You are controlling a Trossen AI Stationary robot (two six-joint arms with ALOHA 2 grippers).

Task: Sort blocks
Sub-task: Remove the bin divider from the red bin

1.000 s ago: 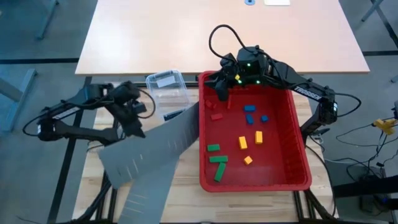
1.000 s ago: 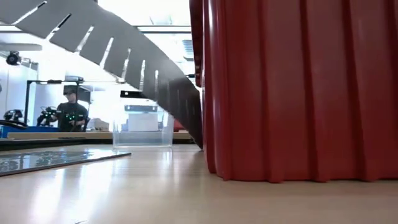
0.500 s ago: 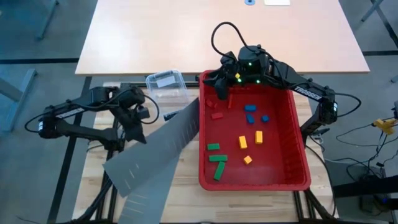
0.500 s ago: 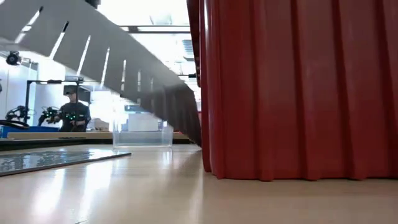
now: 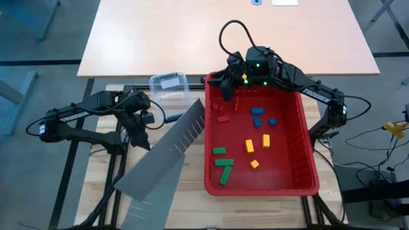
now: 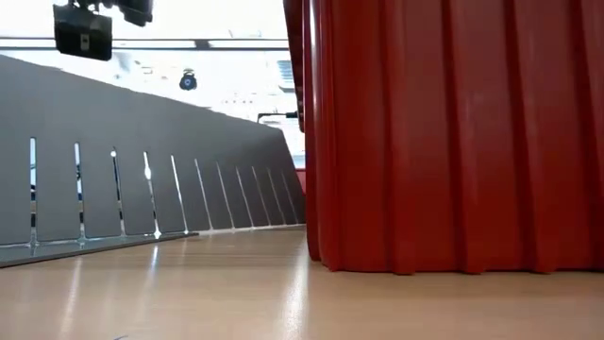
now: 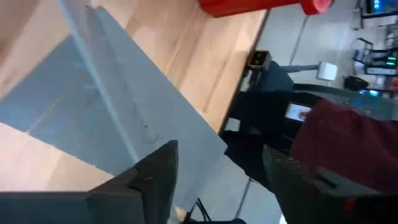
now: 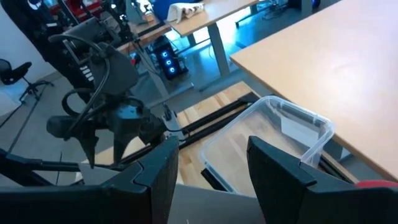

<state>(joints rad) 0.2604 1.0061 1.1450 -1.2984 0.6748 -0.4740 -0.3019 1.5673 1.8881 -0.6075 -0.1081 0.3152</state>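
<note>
Blocks [image 5: 248, 145] lie unsorted mid-frame in the red bin [image 5: 305, 163], and the left gripper [image 5: 142, 142] has just opened, dropping the grey divider panel [image 5: 163, 156], while the right gripper [image 5: 227, 97] waits with fingers parted and empty.

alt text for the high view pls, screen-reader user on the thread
Overhead view: a red bin on a wooden table holds red, blue, yellow and green blocks in loose colour groups. The right gripper, open, sits over the bin's far left corner. The left gripper, open, is beside a grey slotted panel leaning on the bin; a clear tub is behind.
</note>
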